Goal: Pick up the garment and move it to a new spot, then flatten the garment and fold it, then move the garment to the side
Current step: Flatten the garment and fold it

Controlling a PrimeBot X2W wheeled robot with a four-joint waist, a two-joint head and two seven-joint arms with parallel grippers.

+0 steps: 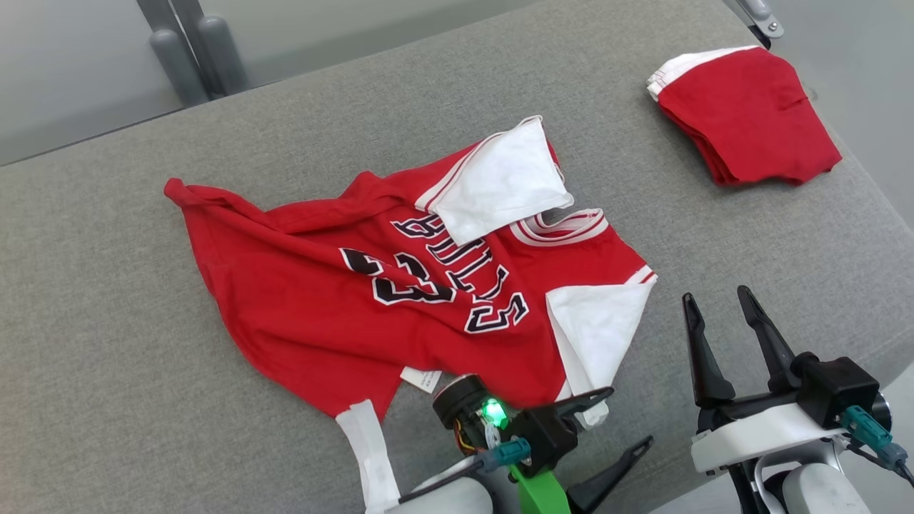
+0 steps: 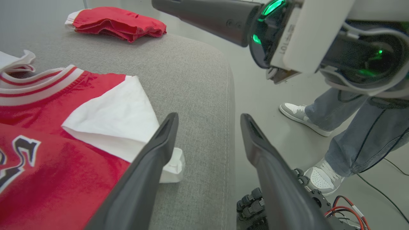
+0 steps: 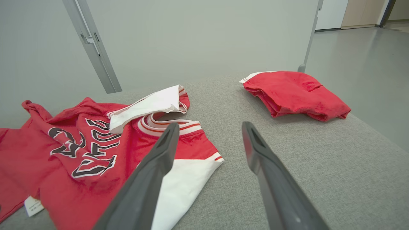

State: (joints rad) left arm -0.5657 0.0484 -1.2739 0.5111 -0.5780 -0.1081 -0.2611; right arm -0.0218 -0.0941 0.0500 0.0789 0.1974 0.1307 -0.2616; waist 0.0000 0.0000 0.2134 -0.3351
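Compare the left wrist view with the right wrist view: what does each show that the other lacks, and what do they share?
Left wrist view adds: a person's jeans and sneakers on the floor. Right wrist view adds: a grey metal post at the back and a white label at the shirt's hem. Shared: the red jersey, the folded red garment and the grey cushion. Each view also has an open pincer in front, the left pincer and the right pincer.
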